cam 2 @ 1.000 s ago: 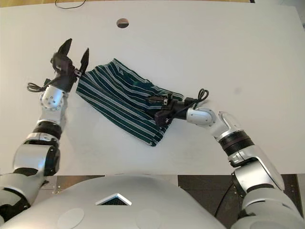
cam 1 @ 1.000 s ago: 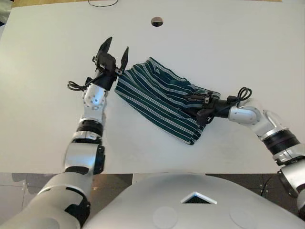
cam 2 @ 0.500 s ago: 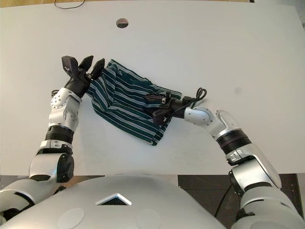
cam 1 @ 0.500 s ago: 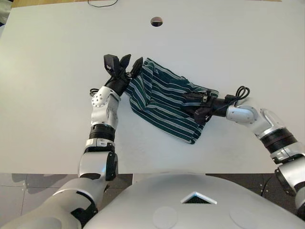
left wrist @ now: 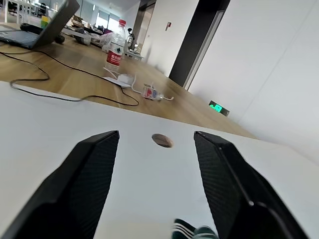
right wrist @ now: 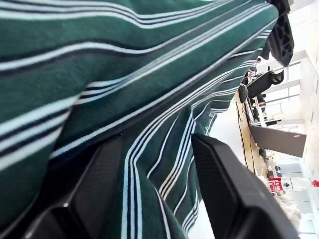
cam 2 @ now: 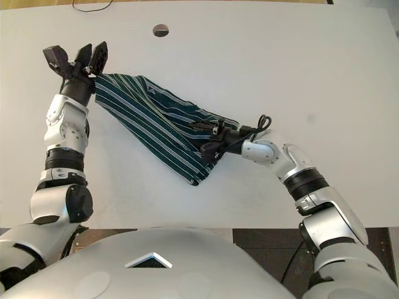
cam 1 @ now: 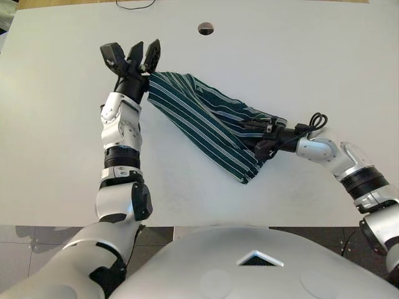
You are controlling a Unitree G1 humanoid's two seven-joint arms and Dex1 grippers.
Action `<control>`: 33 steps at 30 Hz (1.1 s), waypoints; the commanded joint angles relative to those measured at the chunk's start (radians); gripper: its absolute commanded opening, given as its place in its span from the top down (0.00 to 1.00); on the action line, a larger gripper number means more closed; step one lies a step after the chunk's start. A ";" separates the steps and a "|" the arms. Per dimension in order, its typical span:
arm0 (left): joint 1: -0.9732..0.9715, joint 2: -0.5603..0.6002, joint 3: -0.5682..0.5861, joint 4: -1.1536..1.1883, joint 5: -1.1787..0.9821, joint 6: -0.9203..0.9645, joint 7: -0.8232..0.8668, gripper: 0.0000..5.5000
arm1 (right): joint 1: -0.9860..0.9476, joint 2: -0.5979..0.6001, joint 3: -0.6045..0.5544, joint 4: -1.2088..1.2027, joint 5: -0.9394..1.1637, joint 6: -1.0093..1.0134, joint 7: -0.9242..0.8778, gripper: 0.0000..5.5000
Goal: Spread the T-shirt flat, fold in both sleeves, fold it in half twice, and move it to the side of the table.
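Note:
The green striped T-shirt [cam 1: 206, 121] is pulled into a long diagonal band on the white table [cam 1: 324, 68]. Its far-left corner reaches up to the base of my left gripper [cam 1: 144, 51], whose two fingers stand apart with only table showing between them in the left wrist view [left wrist: 155, 134]; a bit of cloth [left wrist: 192, 232] shows below them. My right gripper [cam 1: 258, 138] sits on the shirt's right edge, shut on a bunch of the cloth. In the right wrist view the striped fabric [right wrist: 124, 59] runs between the dark fingers [right wrist: 224, 199].
A round cable hole [cam 1: 205, 28] lies in the table beyond the shirt, and a black cable [cam 1: 134, 4] crosses the far edge. White table stretches to the left, the right and the front of the shirt.
My left gripper pushed right into the shirt's corner, then rose to the far left, and the corner came with it, stretching the bunched shirt into a band. The right gripper stayed put.

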 commanded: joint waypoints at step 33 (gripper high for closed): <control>0.615 0.010 -0.140 -0.802 0.329 -0.525 0.109 0.05 | 0.271 -0.065 -0.377 -0.492 0.322 0.183 -0.087 0.53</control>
